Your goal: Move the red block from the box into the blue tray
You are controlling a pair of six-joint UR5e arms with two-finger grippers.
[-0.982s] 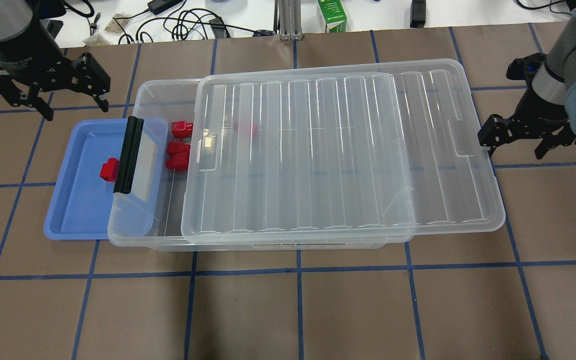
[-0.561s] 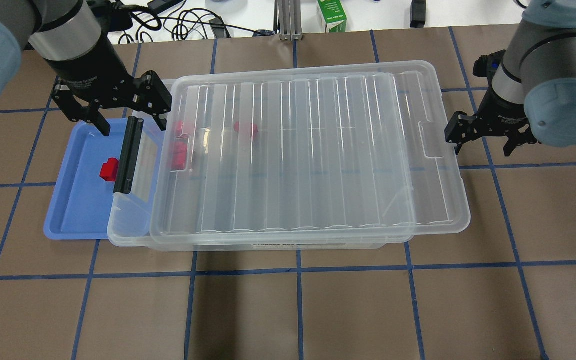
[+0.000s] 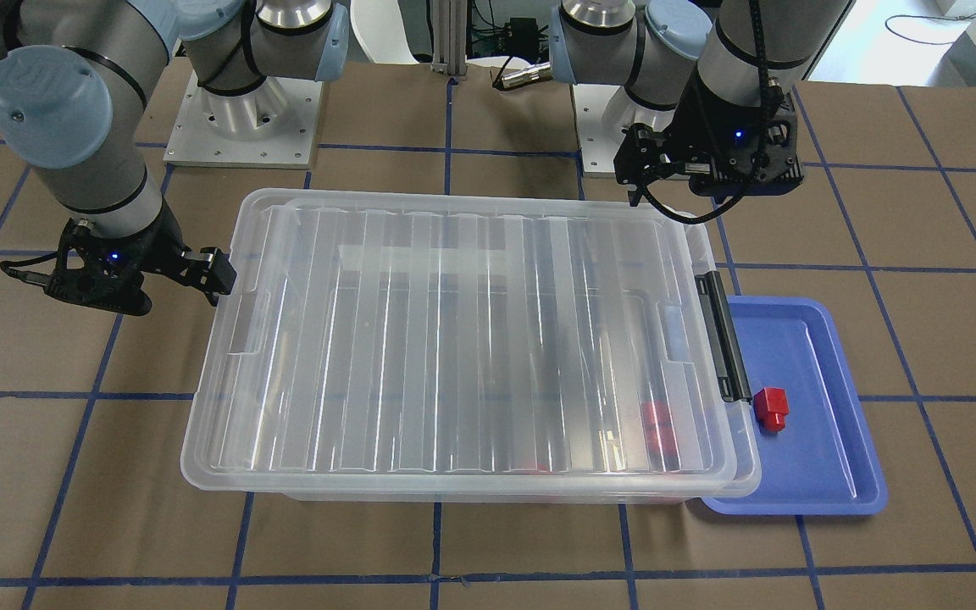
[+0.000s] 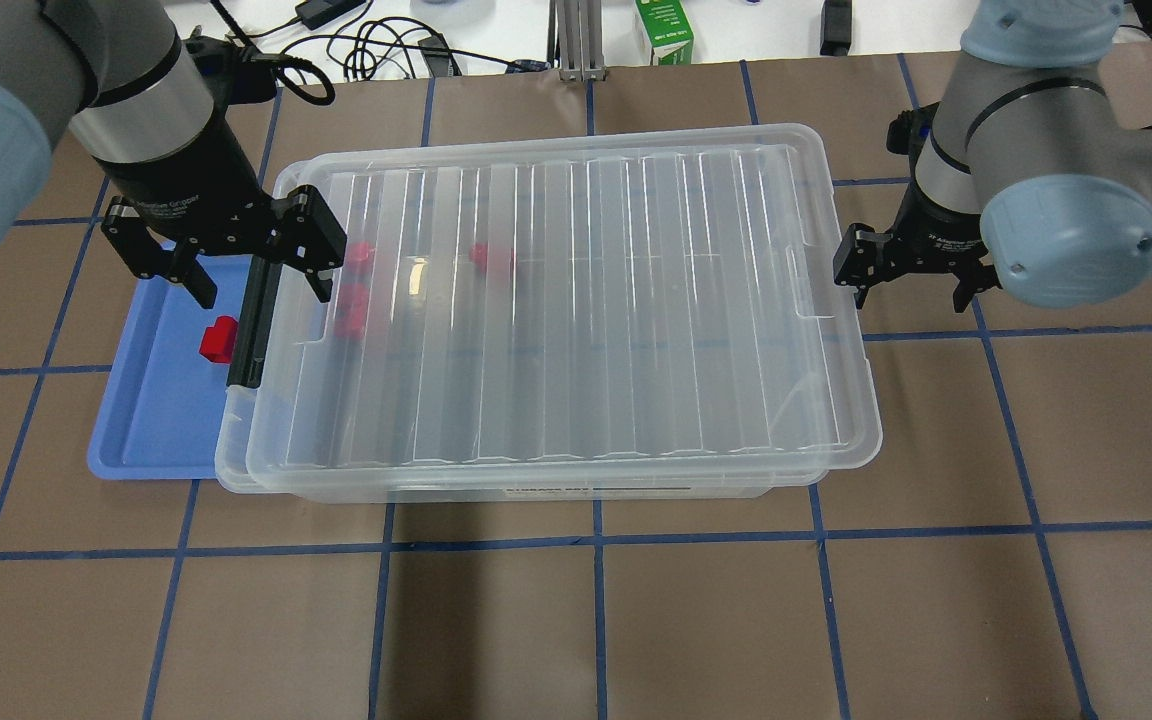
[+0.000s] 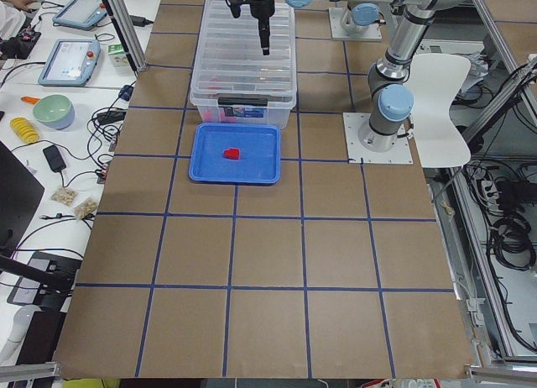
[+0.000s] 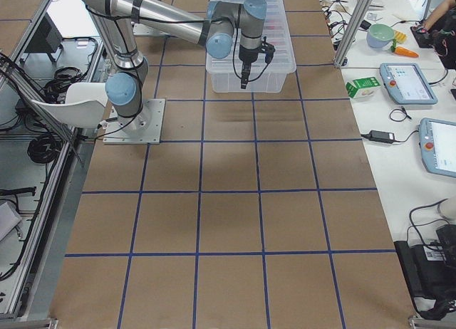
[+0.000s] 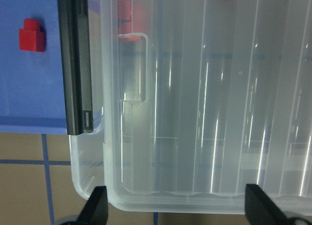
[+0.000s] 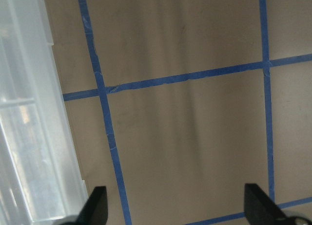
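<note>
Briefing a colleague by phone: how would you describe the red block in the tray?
Find the large clear box; a blue tray lies beside its black latch. The red block lies alone in that tray; the other red pieces sit inside the box.

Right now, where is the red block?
In the overhead view the red block sits in the blue tray at the left, just beside the black latch bar of the box.
</note>
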